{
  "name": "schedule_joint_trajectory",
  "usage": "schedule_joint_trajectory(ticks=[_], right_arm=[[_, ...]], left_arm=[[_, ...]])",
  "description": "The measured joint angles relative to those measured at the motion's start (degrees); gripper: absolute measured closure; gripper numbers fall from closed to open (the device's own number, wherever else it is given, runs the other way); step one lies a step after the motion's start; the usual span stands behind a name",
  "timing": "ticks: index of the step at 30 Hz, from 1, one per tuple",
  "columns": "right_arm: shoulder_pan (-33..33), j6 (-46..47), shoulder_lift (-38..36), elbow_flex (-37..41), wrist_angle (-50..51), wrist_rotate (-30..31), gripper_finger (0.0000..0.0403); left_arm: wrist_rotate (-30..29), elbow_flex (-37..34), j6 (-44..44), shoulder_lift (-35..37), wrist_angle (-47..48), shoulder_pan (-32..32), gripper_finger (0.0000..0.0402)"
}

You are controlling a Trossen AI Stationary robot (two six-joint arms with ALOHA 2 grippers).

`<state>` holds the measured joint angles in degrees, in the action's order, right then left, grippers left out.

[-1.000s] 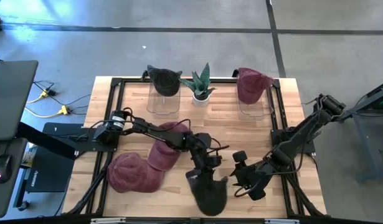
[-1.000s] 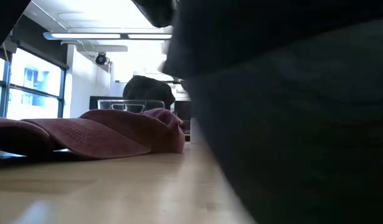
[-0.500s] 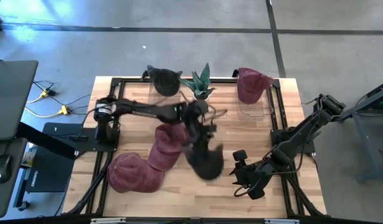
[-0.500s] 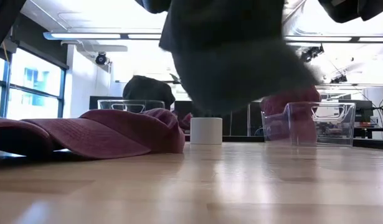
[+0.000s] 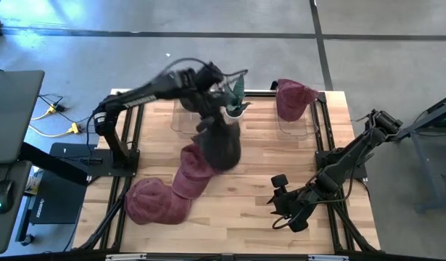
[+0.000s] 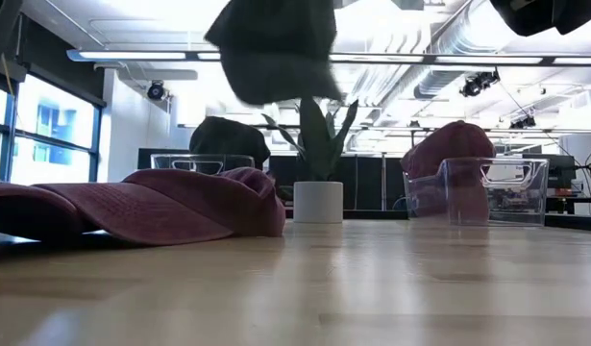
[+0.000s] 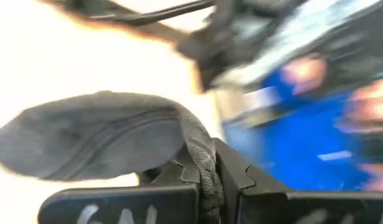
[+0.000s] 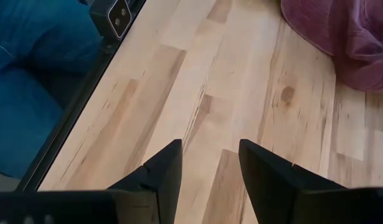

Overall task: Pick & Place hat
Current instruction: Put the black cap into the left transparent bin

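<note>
Item: black hat (image 5: 221, 145), held aloft. It was pinched by its fabric between the pressed-together fingers of the left gripper (image 7: 207, 180), hanging above the far middle of the table (image 5: 295, 206), just beside the potted plant (image 6: 318, 163).

Progress: the pick was judged complete; the placing was not yet done. A clear container (image 5: 188, 119) at the far left, already bearing one dark hat (image 6: 228, 141), was judged the likely destination.

Right gripper (image 8: 210, 168): parked low over the near right of the table, fingers spread, nothing held.

Count: dark hats, two (one carried, one on its container). Maroon hats, three: one on the far-right container (image 5: 295, 123), namely (image 5: 294, 98), and two lying loose at the near left (image 5: 193, 170) (image 5: 156, 201). Containers, two. Plants, one. Arms, two.
</note>
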<state>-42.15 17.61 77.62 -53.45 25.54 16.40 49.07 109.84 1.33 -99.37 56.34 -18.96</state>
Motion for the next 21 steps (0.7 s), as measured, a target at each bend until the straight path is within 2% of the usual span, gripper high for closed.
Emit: schedule_joint_trajectory(ticks=[2,4,7,9,11,16,21], right_arm=[[0.02,-0.04,0.00,0.00,0.04,0.02,0.0247],[0.02,-0.08,0.00,0.00,0.05,0.02,0.0246],[0.11,-1.02,0.00,0.00,0.04,0.13,0.0245],[0.11,-1.10,0.00,0.00,0.02,1.22,0.0245],[0.11,-1.14,0.00,0.00,0.00,2.65,0.0248],[0.13,-1.14,0.00,0.00,-0.04,3.19,0.0252],[0.13,-1.13,0.00,-0.01,-0.10,3.19,0.0252]], left_arm=[[-13.43,8.69,-8.98,-0.04,12.73,0.21,0.0396],[-28.20,15.33,-15.91,0.12,20.28,1.24,0.0396],[-46.81,20.98,-21.25,-0.58,26.08,3.50,0.0394],[-55.14,22.65,-23.58,-0.85,27.35,4.72,0.0394],[-59.61,23.06,-25.78,-0.50,27.64,5.17,0.0394],[-63.37,22.43,-30.64,-0.80,32.25,3.77,0.0393],[-68.20,18.23,-32.64,-3.02,32.20,2.20,0.0393]])
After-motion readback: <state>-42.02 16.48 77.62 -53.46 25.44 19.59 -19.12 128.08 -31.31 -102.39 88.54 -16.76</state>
